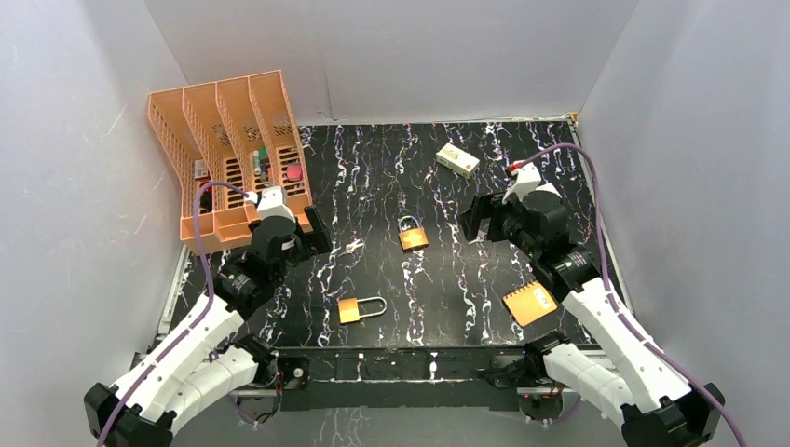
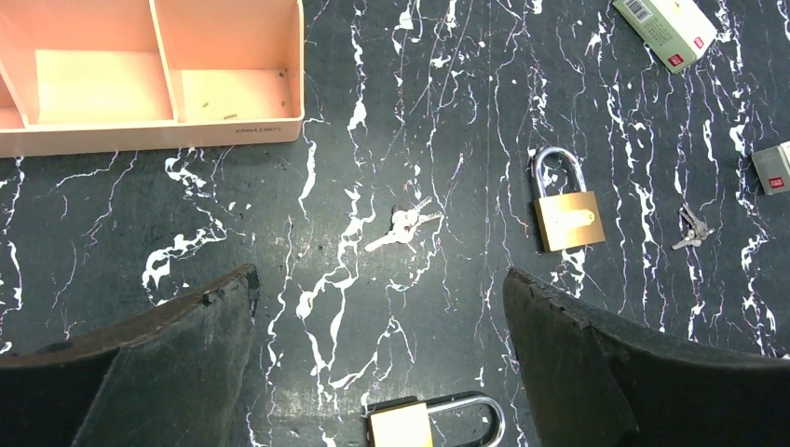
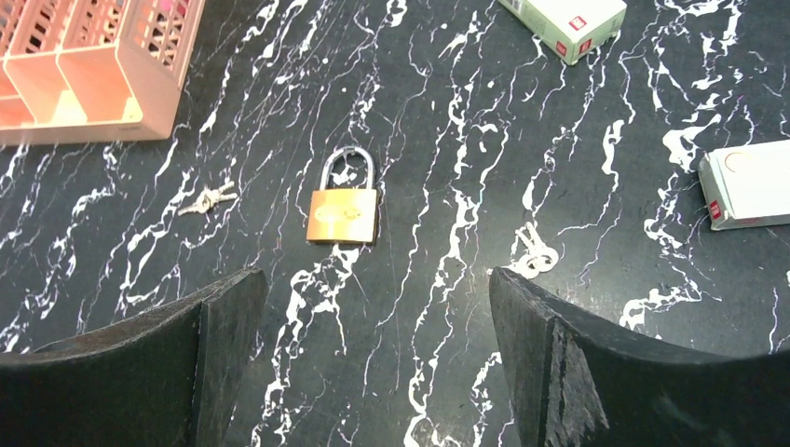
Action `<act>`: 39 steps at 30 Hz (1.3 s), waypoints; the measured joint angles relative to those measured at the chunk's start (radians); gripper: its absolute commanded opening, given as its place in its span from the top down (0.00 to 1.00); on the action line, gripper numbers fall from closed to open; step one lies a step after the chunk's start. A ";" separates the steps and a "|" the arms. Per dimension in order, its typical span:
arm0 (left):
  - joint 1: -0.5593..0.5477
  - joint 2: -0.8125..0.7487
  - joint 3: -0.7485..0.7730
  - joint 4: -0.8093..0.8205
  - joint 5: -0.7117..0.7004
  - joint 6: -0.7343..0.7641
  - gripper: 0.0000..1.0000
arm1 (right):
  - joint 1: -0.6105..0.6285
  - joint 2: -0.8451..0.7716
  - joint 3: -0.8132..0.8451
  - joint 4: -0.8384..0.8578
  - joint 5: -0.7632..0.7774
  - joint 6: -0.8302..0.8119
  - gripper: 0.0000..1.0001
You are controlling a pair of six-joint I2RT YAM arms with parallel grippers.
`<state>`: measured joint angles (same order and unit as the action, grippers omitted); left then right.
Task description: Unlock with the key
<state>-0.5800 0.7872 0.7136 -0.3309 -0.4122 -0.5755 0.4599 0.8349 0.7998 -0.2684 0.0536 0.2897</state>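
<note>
A small silver key bunch (image 1: 352,247) lies on the black marbled table just right of my left gripper (image 1: 315,231). In the left wrist view the key (image 2: 403,226) lies ahead of the open, empty gripper (image 2: 380,279). A brass padlock (image 1: 413,237) lies mid-table, shackle pointing away; it also shows in the left wrist view (image 2: 566,216) and the right wrist view (image 3: 344,212). A second padlock (image 1: 359,309) lies nearer the front. A second key bunch (image 3: 533,253) lies by the right finger of my open, empty right gripper (image 3: 374,279).
An orange file organizer (image 1: 228,158) stands at the back left, close to my left arm. A white box (image 1: 457,160) lies at the back. Another white box (image 3: 745,184) lies right of the right gripper. An orange ridged card (image 1: 529,304) lies at the front right.
</note>
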 measured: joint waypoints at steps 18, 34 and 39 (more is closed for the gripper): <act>0.000 -0.087 -0.016 0.011 0.127 0.067 0.04 | 0.016 -0.002 0.106 -0.113 -0.129 -0.119 0.17; 0.000 0.018 -0.050 -0.198 0.287 -0.230 0.28 | 0.489 0.213 -0.034 -0.021 -0.027 0.119 0.26; -0.010 0.097 -0.100 -0.192 0.380 -0.261 0.33 | 0.521 0.279 -0.082 0.046 -0.027 0.202 0.30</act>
<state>-0.5896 0.8841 0.6136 -0.5228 -0.0319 -0.8360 0.9810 1.1141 0.7174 -0.2222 0.0261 0.4919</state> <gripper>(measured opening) 0.695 0.726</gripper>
